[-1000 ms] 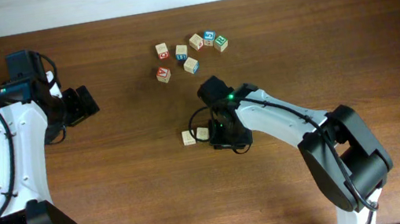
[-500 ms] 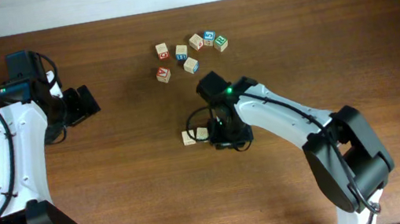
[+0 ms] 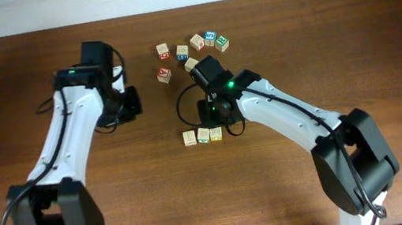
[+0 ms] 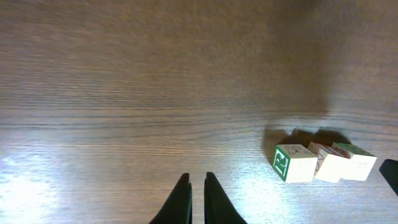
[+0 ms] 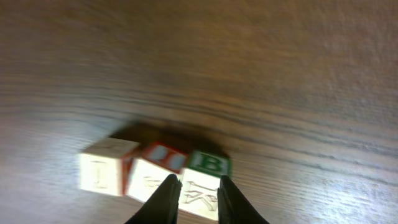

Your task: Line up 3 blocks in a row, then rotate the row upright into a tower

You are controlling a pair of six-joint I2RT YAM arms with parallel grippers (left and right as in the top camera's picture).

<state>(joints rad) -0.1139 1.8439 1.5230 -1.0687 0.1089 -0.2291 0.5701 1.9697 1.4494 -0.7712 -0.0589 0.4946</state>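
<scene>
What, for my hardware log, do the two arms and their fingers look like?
Both the left arm and right arm have white shells with black joints, a small green light near the wrist and thin black cables looping alongside. In the wrist views the left fingers and right fingers are dark, slim and tapered.

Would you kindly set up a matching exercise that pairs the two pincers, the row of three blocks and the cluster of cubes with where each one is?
Column one:
1. left pincer
2. right pincer
3. row of three blocks
4. cluster of cubes

Column two:
A. scattered loosely toward the far edge of the table
B. at the green-printed end of the row
C. side by side and touching, mid-table
D. over bare wood, nothing between its fingers

Pairs: 1-D; 2-B; 3-C; 4-A
</scene>
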